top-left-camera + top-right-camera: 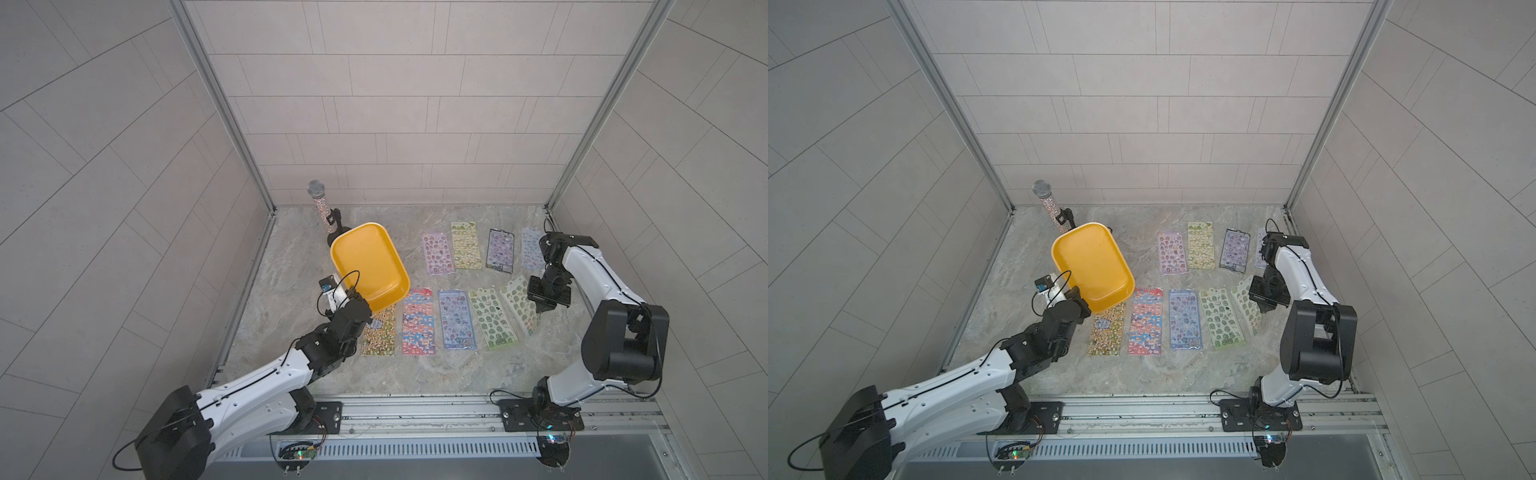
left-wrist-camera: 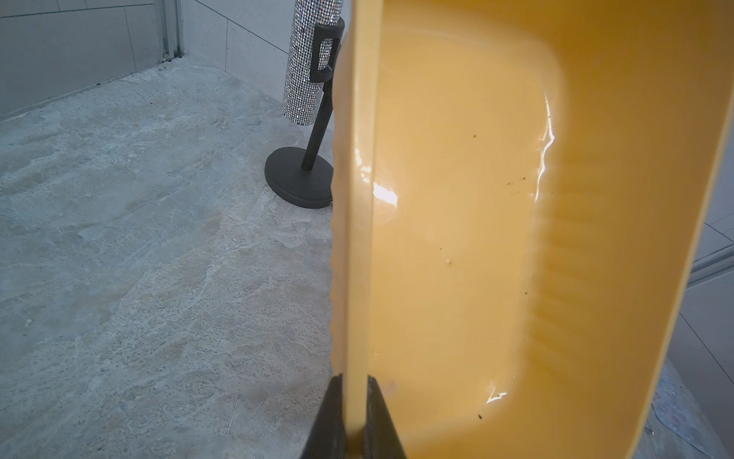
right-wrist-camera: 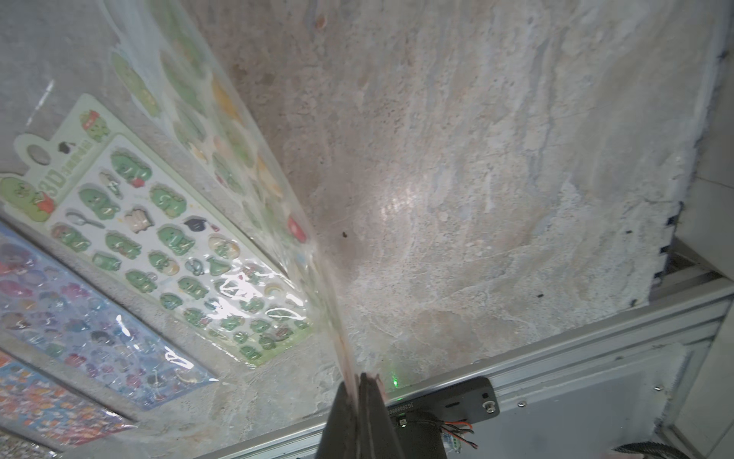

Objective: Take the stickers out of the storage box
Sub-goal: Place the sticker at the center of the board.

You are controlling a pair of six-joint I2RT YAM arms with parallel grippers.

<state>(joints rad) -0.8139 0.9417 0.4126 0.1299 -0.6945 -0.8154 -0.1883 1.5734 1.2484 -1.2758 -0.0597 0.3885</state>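
Over veined tabletop (image 1: 415,374) — left jaws clamp tub (image 1: 365,257) rim; right jaws pinch glossy sheet (image 1: 519,309).

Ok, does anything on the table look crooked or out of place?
The storage box is tipped up and empty, its rim pinched by the left gripper. The rightmost green sheet sits askew, one edge lifted in the right gripper. The other stickers lie flat.

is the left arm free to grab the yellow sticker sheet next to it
Probably not: the left gripper is shut on the storage box rim, and the tilted box overhangs that yellow sheet.
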